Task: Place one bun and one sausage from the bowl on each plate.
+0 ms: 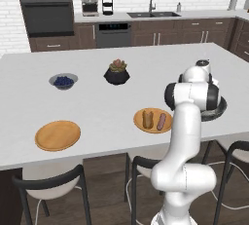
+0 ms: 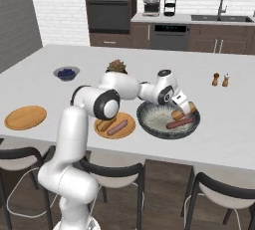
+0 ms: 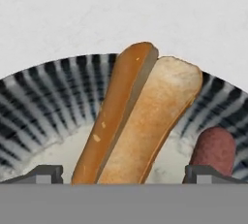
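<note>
Berry bowl [image 1: 63,81], succulent pot [image 1: 116,72], shakers [image 2: 220,79]

A home kitchen: wall oven [image 1: 47,12], sink [image 1: 153,14] (under a window), island counter [image 1: 146,63].

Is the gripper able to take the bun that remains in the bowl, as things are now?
Probably yes. The gripper is already down in the bowl, its fingertips standing apart on either side of the bun. The sausage lies off to one side.

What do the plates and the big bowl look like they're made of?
Plates: probably wood, matte; orange-brown with faint grain-like streaks and a low rim. Bowl: seemingly glazed ceramic; dark grey rim, striped wall and a pale speckled inside. It's a render, so both are guesses.
</note>
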You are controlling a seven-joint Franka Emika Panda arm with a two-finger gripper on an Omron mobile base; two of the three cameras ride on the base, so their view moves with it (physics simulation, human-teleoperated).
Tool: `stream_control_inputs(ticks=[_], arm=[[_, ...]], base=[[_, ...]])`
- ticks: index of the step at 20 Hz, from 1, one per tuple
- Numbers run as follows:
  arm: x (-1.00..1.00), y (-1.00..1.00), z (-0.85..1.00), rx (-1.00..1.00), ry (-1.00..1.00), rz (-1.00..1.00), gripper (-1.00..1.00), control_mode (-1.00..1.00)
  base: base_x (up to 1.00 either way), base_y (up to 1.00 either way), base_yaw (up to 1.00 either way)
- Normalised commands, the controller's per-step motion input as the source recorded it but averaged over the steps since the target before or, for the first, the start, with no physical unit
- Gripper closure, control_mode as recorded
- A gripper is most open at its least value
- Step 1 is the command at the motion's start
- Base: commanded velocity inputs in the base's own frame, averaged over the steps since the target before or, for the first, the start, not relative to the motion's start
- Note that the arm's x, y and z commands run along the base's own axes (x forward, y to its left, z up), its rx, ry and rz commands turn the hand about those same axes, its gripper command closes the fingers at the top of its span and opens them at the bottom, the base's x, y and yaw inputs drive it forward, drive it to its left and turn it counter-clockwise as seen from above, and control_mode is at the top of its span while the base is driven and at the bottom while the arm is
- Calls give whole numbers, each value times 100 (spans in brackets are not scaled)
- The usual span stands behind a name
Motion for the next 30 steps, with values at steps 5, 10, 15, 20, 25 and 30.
stream_control_inputs(ticks=[5, 10, 15, 20, 25, 30], arm=[[0, -16, -26, 0, 9, 0, -100, -100], [9, -3, -22, 0, 2, 0, -100, -100], [12, 0, -24, 0, 0, 0, -100, -100], [-6, 0, -51, 0, 0, 0, -100, -100], [0, 0, -52, 0, 0, 0, -100, -100], [0, -3, -37, 1, -1, 0, -100, -100]], base=[[0, 0, 0], [0, 0, 0], [0, 0, 0], [0, 0, 0], [0, 0, 0], [0, 0, 0]])
